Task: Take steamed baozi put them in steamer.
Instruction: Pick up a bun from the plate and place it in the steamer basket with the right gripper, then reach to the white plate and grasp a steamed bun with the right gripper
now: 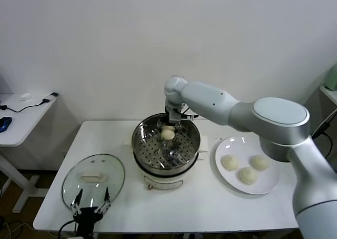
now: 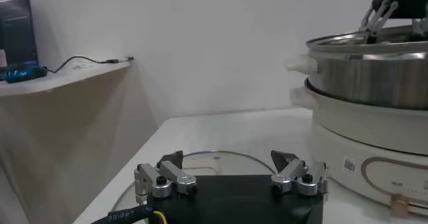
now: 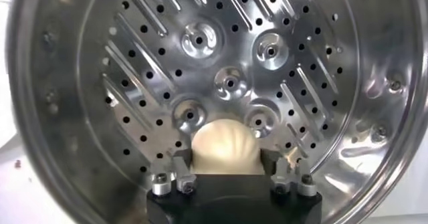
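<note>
My right gripper (image 1: pixel 172 122) reaches down into the far side of the steamer (image 1: pixel 140 145), a shiny steel perforated basket on a white cooker base. It is opening around one cream-white baozi (image 1: pixel 167 134). In the right wrist view the baozi (image 3: pixel 225 146) sits between the fingers (image 3: pixel 182 165) just above the basket's perforated bottom (image 3: pixel 227 45). Three more baozi (image 1: pixel 229 162) (image 1: pixel 259 162) (image 1: pixel 247 175) lie on the white plate (image 1: pixel 265 187) to the right of the steamer. My left gripper (image 1: pixel 90 201) is open and empty, parked at the table's front left.
A round glass lid (image 1: pixel 113 171) with a white handle lies flat left of the steamer, partly under my left gripper (image 2: pixel 227 158). The steamer (image 2: pixel 374 71) rises beside it in the left wrist view. A side desk (image 1: pixel 21 118) with cables stands far left.
</note>
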Controlling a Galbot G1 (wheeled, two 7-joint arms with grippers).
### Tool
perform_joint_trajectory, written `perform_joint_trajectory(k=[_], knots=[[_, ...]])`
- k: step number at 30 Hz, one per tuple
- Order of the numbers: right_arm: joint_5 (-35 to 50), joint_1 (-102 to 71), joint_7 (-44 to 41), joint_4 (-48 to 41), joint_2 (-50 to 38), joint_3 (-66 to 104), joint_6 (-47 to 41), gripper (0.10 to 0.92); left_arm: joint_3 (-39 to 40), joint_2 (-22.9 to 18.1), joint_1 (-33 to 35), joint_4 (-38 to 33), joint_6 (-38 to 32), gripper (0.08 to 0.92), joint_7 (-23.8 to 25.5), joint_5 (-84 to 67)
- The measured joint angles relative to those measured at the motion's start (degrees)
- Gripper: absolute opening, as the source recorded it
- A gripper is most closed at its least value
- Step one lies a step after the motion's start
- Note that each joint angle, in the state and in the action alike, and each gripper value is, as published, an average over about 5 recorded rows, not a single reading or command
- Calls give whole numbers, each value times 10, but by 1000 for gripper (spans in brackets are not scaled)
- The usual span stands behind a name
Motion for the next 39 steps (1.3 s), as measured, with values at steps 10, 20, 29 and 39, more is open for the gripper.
perform_joint_trajectory(k=[10, 20, 29, 39], knots=[[89, 62, -42, 44, -31, -27, -10, 823, 10, -3, 9, -8, -4, 823, -1, 10], [286, 165, -98, 137, -162, -108, -122, 823, 20, -4, 12, -10, -8, 823, -3, 17], [392, 201, -100, 220, -313, -191, -279, 823, 18, -3, 1, -3, -9, 823, -4, 16], [436, 144, -63, 272, -404, -205, -437, 823, 15, -3, -2, 1, -8, 823, -4, 14]])
